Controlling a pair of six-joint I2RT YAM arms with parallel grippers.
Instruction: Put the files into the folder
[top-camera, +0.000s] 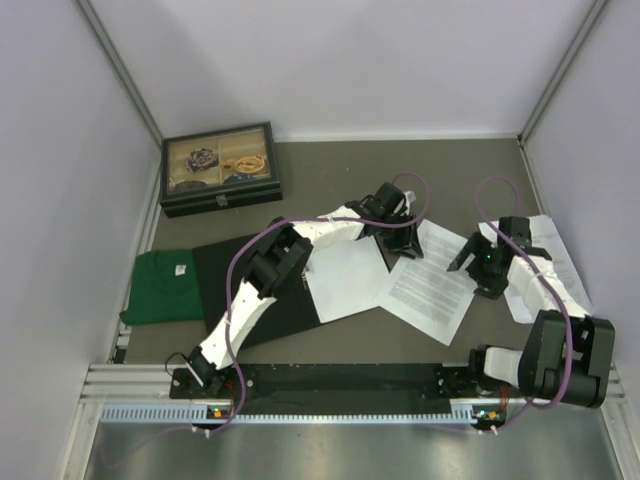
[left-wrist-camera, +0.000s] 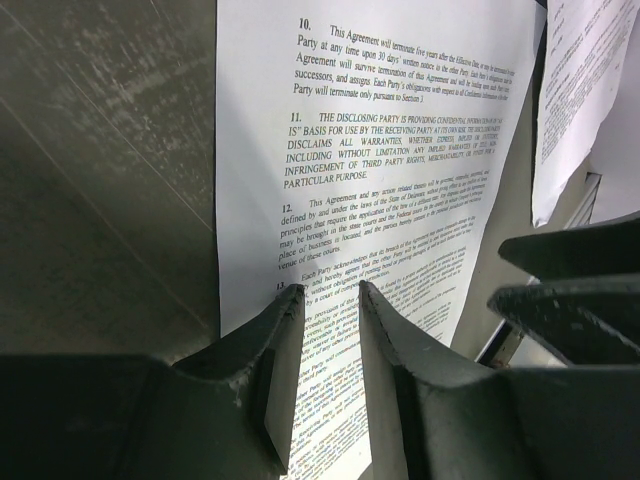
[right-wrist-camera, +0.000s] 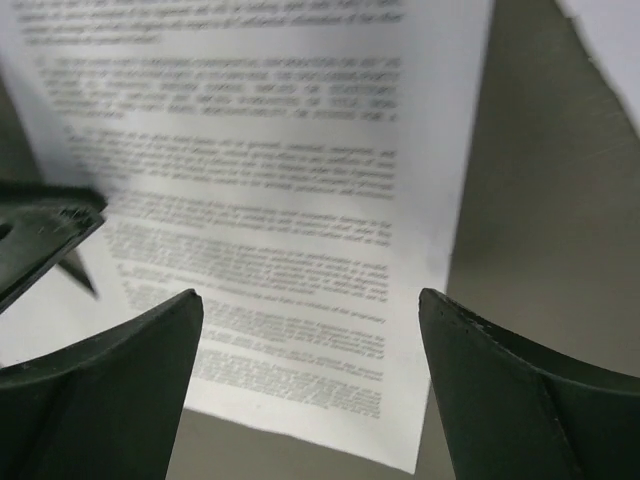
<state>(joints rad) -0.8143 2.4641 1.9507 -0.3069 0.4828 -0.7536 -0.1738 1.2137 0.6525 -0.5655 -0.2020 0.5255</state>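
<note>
The folder (top-camera: 250, 290) lies open on the left, its black inside facing up. A blank white sheet (top-camera: 345, 280) lies inside, on its right half. To the right of that lies a printed file (top-camera: 430, 285) (left-wrist-camera: 400, 150) (right-wrist-camera: 280, 200). My left gripper (top-camera: 405, 245) (left-wrist-camera: 330, 290) hovers low over this file's far corner. Its fingers are a narrow gap apart and the text shows between them, with nothing gripped. My right gripper (top-camera: 470, 258) (right-wrist-camera: 310, 295) stands wide open over the same file's right edge. Another file (top-camera: 550, 250) (left-wrist-camera: 590, 90) lies partly under the right arm.
A black glass-lidded box (top-camera: 220, 170) stands at the back left. A folded green cloth (top-camera: 160, 285) lies left of the folder. Pale walls close in on both sides and at the back. The two grippers are close together, with the right one (left-wrist-camera: 580, 290) visible in the left wrist view.
</note>
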